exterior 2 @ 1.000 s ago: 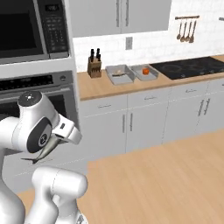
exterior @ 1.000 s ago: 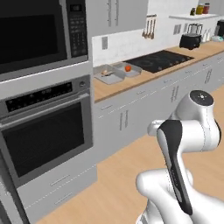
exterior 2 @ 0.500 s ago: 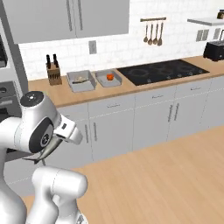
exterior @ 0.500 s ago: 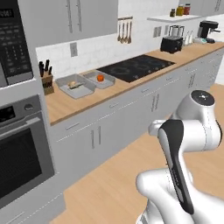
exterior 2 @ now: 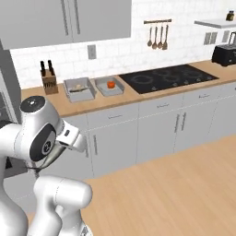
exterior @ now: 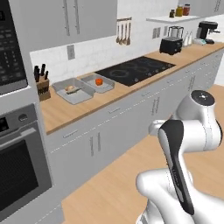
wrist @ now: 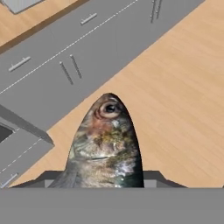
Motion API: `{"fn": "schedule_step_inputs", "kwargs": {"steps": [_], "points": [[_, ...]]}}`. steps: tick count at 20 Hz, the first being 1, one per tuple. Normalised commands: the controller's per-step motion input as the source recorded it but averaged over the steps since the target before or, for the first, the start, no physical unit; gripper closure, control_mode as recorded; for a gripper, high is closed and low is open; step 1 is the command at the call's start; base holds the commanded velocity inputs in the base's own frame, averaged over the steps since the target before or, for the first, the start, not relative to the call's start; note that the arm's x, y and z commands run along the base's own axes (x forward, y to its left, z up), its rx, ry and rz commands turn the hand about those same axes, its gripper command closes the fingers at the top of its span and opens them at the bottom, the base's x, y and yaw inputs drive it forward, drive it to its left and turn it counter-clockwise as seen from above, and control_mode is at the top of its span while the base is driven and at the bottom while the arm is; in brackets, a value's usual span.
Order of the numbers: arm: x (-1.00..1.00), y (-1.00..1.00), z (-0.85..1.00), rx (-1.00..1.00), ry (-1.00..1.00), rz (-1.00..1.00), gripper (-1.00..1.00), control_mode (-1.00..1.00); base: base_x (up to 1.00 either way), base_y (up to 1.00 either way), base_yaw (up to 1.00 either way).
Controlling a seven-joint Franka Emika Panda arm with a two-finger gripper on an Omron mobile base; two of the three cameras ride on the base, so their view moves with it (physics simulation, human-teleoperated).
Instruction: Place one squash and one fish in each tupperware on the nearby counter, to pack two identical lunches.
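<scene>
In the hand view, my gripper (wrist: 105, 180) is shut on a grey fish (wrist: 107, 142), whose head points up over the wooden floor and the pale drawers. Its tail is hidden below. Far ahead on the counter (exterior: 78, 110) stand the two tupperware tubs, side by side. The right tub (exterior: 109, 87) (exterior 2: 112, 93) holds one orange squash (exterior: 99, 81) (exterior 2: 111, 84). The left tub (exterior: 87, 92) (exterior 2: 80, 97) holds small pale things that I cannot make out. My arm is folded close to the base, well short of the counter.
A knife block (exterior: 42, 83) (exterior 2: 48, 81) stands left of the tubs, and the black cooktop (exterior: 135, 70) (exterior 2: 168, 78) lies to their right. Beyond it is a toaster (exterior: 170, 45). The wall oven (exterior: 17, 166) is at the far left. Wooden floor lies between me and the drawers.
The whole picture has shifted: the camera has moved, so the oven has slid off to the left and the counter with the tubs now sits in the middle. The arm's pose looks the same.
</scene>
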Motion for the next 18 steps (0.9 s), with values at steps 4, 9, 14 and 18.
{"fn": "schedule_step_inputs", "kwargs": {"steps": [4, 9, 14, 18], "points": [[0.0, 0.0, 0.0, 0.0, 0.0, 0.0, 1.0, 1.0, 1.0, -0.43, 0.16], [0.0, 0.0, 0.0, 0.0, 0.0, 0.0, 1.0, 1.0, 1.0, -0.61, -0.04], [0.0, 0.0, 0.0, 0.0, 0.0, 0.0, 1.0, 1.0, 1.0, -0.47, -0.26], [0.0, 0.0, 0.0, 0.0, 0.0, 0.0, 1.0, 1.0, 1.0, -0.06, -0.07]]}}
